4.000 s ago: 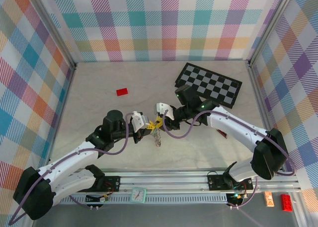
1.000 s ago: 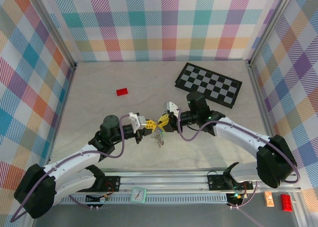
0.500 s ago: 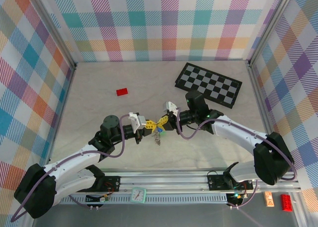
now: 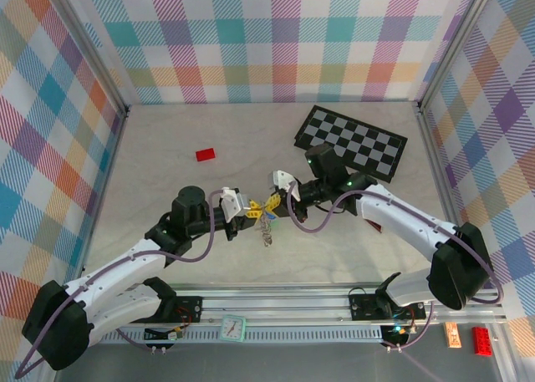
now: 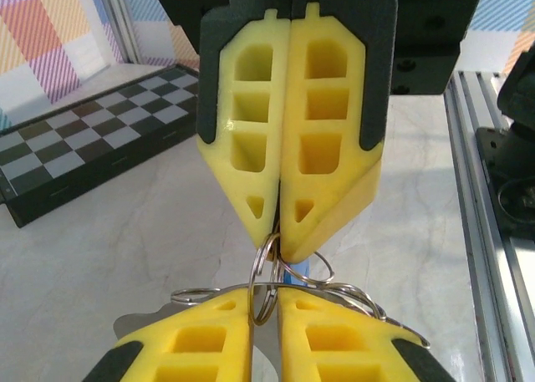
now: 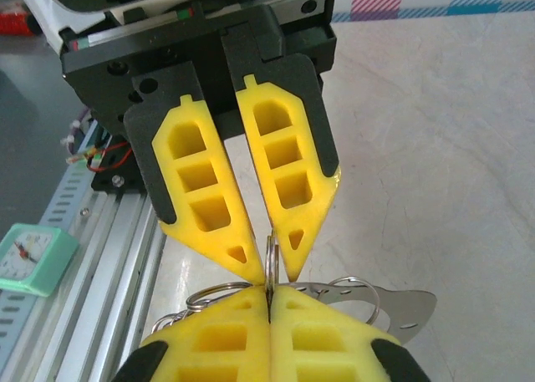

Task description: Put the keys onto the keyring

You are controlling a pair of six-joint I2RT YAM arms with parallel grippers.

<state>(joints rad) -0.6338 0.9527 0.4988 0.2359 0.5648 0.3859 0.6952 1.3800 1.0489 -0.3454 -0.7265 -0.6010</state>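
Your two arms meet nose to nose over the middle of the table (image 4: 167,181), with the left gripper (image 4: 252,208) and the right gripper (image 4: 271,203) tip to tip. The right has its yellow fingers pressed together, the left slightly apart, on the keyring (image 4: 267,224), a small cluster of thin silvery wire rings (more a bundle of split rings than one loop) that dangles just below the fingertips. In the left wrist view, one of its rings stands upright in the gap between your left fingers. A sliver of the blue key (image 5: 294,272) shows just beneath the right fingers' tips; you cannot tell whether it is threaded on. The checkerboard (image 4: 355,144) and the red block (image 4: 205,155) lie well apart from the grippers, farther back on the table.
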